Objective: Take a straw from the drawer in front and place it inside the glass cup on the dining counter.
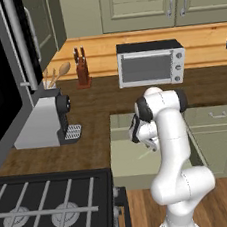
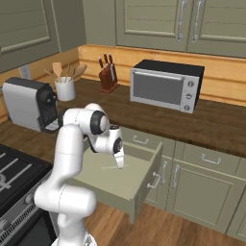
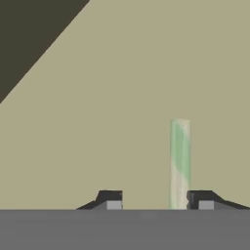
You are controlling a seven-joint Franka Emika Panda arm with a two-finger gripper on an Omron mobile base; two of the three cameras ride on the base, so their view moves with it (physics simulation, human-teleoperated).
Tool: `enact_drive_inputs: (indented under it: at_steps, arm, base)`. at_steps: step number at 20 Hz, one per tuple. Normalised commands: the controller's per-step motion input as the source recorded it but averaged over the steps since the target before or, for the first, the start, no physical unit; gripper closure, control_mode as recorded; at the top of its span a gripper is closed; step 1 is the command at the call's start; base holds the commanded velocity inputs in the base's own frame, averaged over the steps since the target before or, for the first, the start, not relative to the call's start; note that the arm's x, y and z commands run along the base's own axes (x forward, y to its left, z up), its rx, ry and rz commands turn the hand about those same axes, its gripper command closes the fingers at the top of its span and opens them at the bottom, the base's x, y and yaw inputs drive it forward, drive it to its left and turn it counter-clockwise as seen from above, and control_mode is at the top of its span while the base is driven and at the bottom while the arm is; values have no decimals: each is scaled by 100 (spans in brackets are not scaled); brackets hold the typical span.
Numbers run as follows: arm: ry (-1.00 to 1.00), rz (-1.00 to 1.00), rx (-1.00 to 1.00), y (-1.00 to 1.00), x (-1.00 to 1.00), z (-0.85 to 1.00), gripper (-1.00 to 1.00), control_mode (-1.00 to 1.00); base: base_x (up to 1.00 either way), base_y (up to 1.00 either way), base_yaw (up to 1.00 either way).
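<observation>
Straw (image 3: 179, 163) between gripper (image 3: 158, 200) fingertips | arm bent down into drawer (image 2: 144, 178)

Toaster oven (image 2: 166, 86), knife block (image 2: 108, 77) and coffee machine (image 2: 30, 103) line the worktop (image 2: 216, 120).

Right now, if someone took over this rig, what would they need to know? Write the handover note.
Gripper: down inside the open drawer, jaws partly apart, straddling the straw; the straw sits beside one fingertip, and no grip is visible yet.
Straw: lying flat on the pale drawer floor, also visible in the right base view.
Done: drawer open, gripper lowered over the straw.
Left: close on the straw, lift it out, carry it to the glass cup on the dining counter, drop it in.
</observation>
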Motion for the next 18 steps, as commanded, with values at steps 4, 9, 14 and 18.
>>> enact_drive_inputs:
  at_steps: [4, 9, 14, 18]
  arm:
    - [-2, -2, 2, -41, -49, -60, -100, -100]
    - [-3, -4, 1, -33, -48, -71, -100, -100]
    - [-4, -4, 1, -29, -44, -74, -100, -100]
    - [-3, -5, 0, -23, -42, -71, -100, -100]
  base:
    - [0, 0, 0]
    - [0, 0, 0]
    - [0, 0, 0]
    - [0, 0, 0]
